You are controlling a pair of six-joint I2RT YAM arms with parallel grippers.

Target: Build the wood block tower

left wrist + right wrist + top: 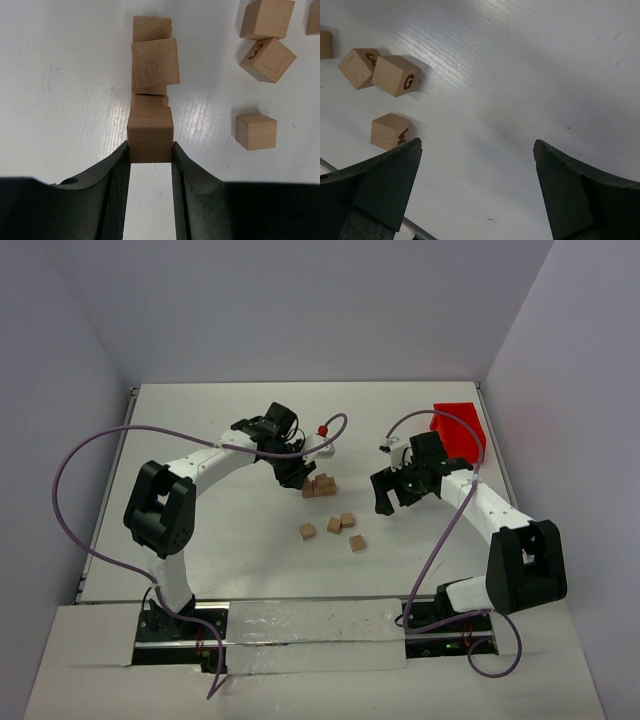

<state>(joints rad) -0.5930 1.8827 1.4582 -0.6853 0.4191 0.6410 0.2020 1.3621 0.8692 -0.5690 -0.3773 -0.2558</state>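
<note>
Grip first: our left gripper (150, 154) clamps one wood block (150, 132) just at the near end of the tower (155, 62); we should square it with that row before releasing. Farther off, loose blocks (256, 131) lie; our right gripper (477, 190) hangs wide, empty.

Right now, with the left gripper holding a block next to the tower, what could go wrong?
The top cube sits twisted on the tower, so a nudge from the held block could topple it. The left gripper pinches that block with only its fingertips; it may slip or rotate.
</note>
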